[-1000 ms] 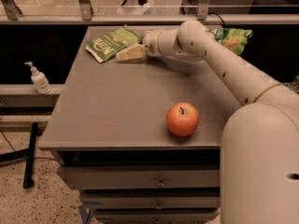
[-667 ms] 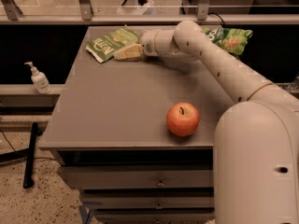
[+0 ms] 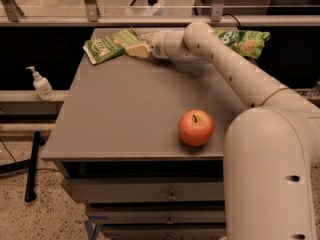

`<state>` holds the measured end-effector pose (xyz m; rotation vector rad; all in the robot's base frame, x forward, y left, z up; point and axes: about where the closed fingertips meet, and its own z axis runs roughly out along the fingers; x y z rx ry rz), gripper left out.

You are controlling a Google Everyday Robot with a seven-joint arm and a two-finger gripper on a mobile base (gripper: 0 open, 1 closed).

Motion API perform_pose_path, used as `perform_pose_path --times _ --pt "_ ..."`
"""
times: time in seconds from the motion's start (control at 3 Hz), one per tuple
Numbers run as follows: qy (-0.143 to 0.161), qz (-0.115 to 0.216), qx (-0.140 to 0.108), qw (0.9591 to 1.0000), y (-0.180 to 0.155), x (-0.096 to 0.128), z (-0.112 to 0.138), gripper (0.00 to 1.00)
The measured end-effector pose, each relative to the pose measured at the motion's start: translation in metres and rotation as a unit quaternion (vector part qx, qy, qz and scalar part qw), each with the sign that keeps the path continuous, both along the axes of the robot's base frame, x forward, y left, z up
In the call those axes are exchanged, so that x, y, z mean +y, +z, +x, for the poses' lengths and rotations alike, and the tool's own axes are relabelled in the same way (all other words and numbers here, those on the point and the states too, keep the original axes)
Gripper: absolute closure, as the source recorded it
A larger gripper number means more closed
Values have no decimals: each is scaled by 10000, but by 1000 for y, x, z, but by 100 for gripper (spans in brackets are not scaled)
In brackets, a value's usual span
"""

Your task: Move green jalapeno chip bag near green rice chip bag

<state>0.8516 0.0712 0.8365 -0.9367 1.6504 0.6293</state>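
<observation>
The green jalapeno chip bag (image 3: 110,44) lies flat at the far left corner of the grey table (image 3: 120,119), olive green with a white word. My gripper (image 3: 134,49) is at the bag's right edge, its pale fingers touching or just over that edge. The green rice chip bag (image 3: 245,39) lies crinkled at the far right corner, partly hidden behind my arm. The two bags are far apart, with my arm stretched between them.
A red apple (image 3: 195,128) sits near the table's front right. My arm's large white base (image 3: 272,174) fills the right foreground. A soap dispenser (image 3: 42,84) stands on a ledge to the left. A rail runs behind the table.
My gripper has reached slightly further left toward the jalapeno bag. That bag has shifted slightly left; the rice chip bag and the apple have not moved.
</observation>
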Motion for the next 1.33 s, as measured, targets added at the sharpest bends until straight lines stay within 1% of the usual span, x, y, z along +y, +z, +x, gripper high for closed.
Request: perform_pose_path --times 0.33,0.67,1.0,1.33 --pt "-12 -27 -77 10000 8 -3 -2 67" --pt "-3 -46 -219 9997 22 -6 -13 88" --pt "-30 -52 -312 9995 42 -18 -39 100" --pt "-162 -29 -206 9997 49 -42 -72 100"
